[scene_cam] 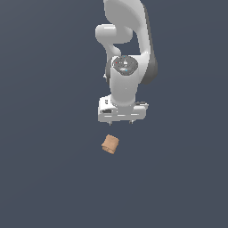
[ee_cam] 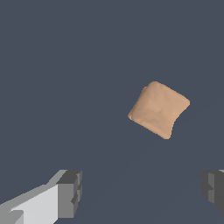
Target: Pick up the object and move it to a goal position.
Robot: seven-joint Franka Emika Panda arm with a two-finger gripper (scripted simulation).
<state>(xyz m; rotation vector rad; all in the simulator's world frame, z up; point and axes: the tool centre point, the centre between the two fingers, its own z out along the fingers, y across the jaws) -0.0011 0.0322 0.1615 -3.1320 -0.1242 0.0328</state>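
We see the white arm (scene_cam: 127,53) reaching down over a plain dark grey-blue tabletop (scene_cam: 44,178), its claw (scene_cam: 122,121) pointing downward. In the wrist view the claw (ee_cam: 140,192) stands wide open: one dark finger pad (ee_cam: 70,192) is at one side of the frame and the other at the opposite edge, with bare surface between them and nothing held. The object (scene_cam: 110,144), a small tan-orange chunk with rounded edges, lies on the tabletop just below the claw in the exterior view and slightly toward that view's left. It sits turned at an angle, apart from both fingers. From the wrist camera the object (ee_cam: 159,109) shows as a rotated, softly cornered square, lying outside the gap between the pads.
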